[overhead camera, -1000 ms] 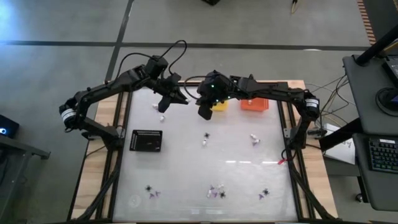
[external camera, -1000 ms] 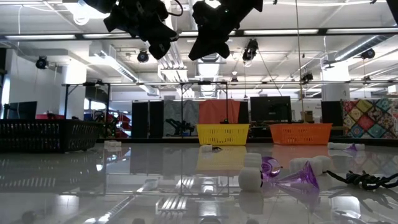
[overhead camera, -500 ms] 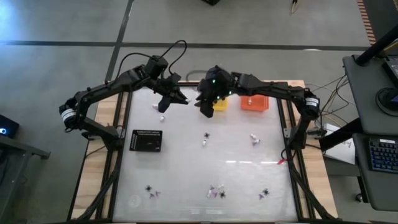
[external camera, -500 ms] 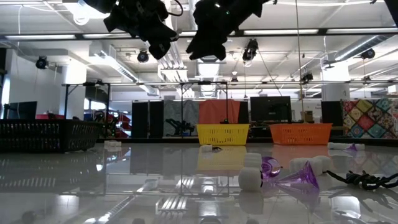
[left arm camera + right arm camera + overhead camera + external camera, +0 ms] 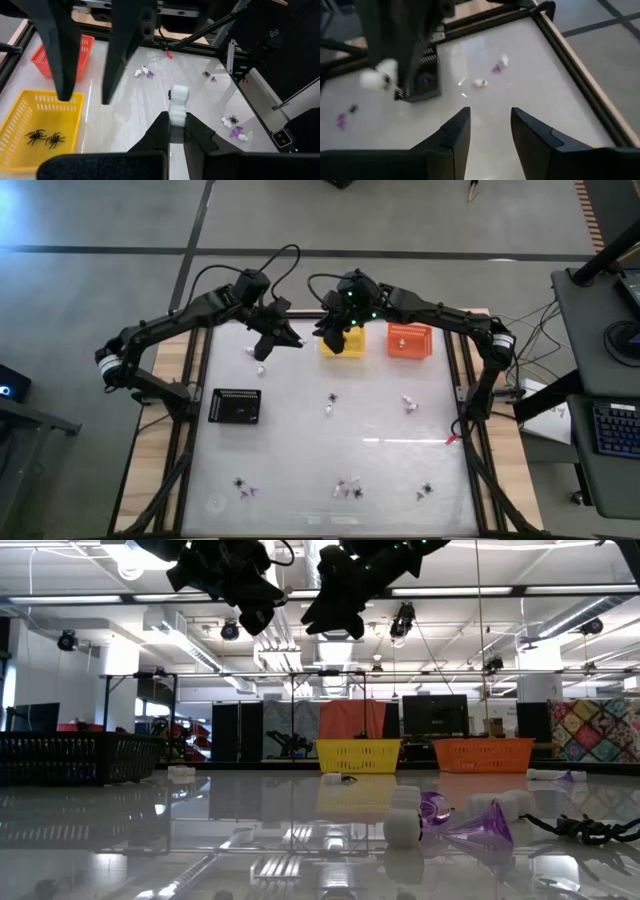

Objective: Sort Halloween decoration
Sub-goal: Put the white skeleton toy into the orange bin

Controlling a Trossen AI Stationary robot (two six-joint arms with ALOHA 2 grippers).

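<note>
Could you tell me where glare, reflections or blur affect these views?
Low view: the glossy table mirrors the ceiling lights and the yellow basket; the near purple trinket looks soft. Right wrist view: a white trinket is smeared by blur, and glare streaks the table. High view: a faint light streak lies across the table.

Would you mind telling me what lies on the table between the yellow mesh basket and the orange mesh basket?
Nothing: in the high view, only bare tabletop separates the yellow mesh basket from the orange mesh basket.

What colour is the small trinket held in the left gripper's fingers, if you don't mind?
White; the trinket shows best in the left wrist view.
</note>
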